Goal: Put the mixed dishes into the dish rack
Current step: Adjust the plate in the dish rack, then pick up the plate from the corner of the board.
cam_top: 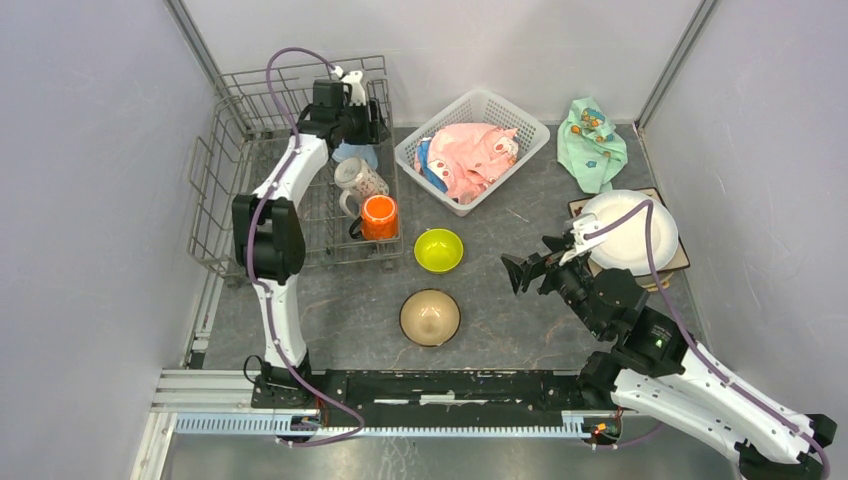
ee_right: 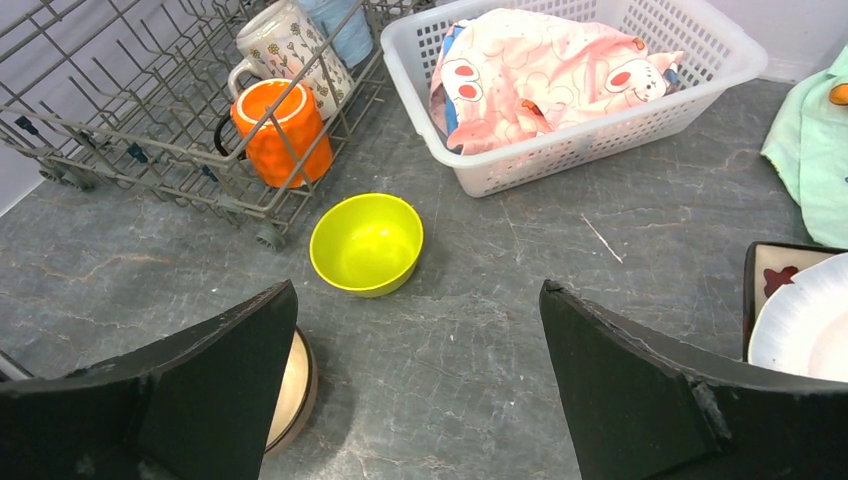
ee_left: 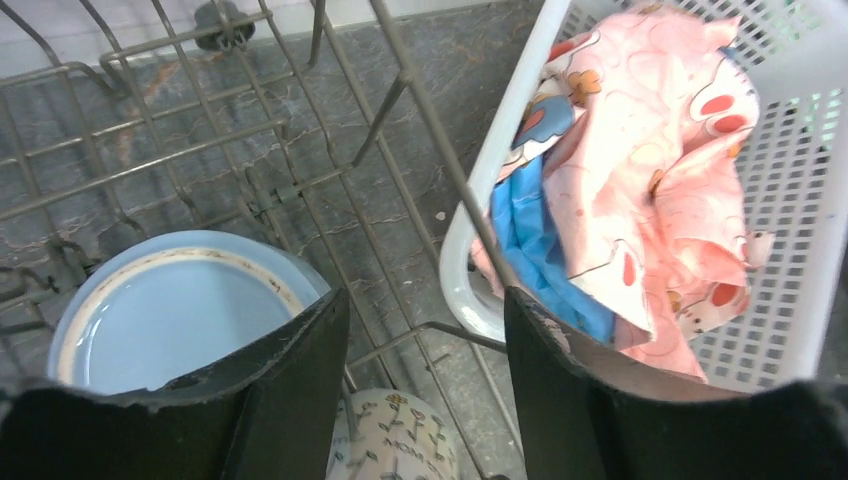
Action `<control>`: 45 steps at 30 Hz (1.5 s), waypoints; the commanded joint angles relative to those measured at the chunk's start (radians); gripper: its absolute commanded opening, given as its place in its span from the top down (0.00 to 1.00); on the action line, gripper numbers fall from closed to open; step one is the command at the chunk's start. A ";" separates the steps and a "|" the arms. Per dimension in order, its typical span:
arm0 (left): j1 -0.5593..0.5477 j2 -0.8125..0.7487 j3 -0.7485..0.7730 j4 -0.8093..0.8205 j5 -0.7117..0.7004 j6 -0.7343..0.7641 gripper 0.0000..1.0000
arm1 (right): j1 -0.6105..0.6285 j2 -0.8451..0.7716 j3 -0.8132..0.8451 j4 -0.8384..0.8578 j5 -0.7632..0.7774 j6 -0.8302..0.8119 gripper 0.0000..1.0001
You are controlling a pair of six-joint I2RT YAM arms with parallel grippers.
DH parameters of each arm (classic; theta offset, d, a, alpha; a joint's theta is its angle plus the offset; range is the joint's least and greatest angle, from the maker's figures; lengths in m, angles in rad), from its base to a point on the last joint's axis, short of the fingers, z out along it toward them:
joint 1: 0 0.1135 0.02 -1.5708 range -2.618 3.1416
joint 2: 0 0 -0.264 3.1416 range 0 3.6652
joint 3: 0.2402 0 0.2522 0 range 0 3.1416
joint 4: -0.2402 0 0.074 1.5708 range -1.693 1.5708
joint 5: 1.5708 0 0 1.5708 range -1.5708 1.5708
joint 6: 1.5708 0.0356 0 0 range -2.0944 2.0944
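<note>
Left claw: My left claw (ee_left: 425,310) hangs over the back of the dish rack (cam_top: 225,190), fingers spread with nothing between them; the blue mug (ee_left: 170,320) sits just below.
Right claw: My right claw (ee_right: 415,285) is spread wide and empty, low over the table (cam_top: 520,330), facing the green bowl (cam_top: 438,250).
Loaded: Blue mug, patterned mug (cam_top: 358,180) and orange mug (cam_top: 379,217) sit inside the rack.
Left to load: Green bowl and tan bowl (cam_top: 430,317) on the table near the rack; white plate (cam_top: 630,232) atop a dark-rimmed cream square plate (cam_top: 680,262), well apart at the right.
Progress: I judge it under halfway, with the mugs in and the bowls and plates not yet loaded.
</note>
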 commanded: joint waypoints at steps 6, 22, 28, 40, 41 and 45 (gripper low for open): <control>-0.035 -0.275 0.005 -0.142 -0.110 0.054 0.01 | 0.000 0.077 0.024 -0.051 0.041 0.123 0.02; -0.200 -1.032 -0.775 -0.091 -0.161 0.013 0.00 | 0.000 0.331 0.101 -0.333 0.268 0.427 0.02; -0.210 -1.263 -0.900 -0.128 -0.121 -0.015 0.00 | 0.000 0.417 0.119 -0.356 0.257 0.503 0.04; -0.210 -1.575 -1.252 0.206 0.015 -0.130 0.00 | -0.003 0.537 0.206 -0.359 0.387 0.683 0.06; -0.210 -1.576 -1.246 0.215 0.019 -0.132 0.00 | -0.011 0.534 0.216 -0.362 0.416 0.681 0.06; -0.213 -1.622 -1.291 0.270 -0.006 -0.185 0.00 | -0.126 0.520 0.265 -0.396 0.478 0.656 0.06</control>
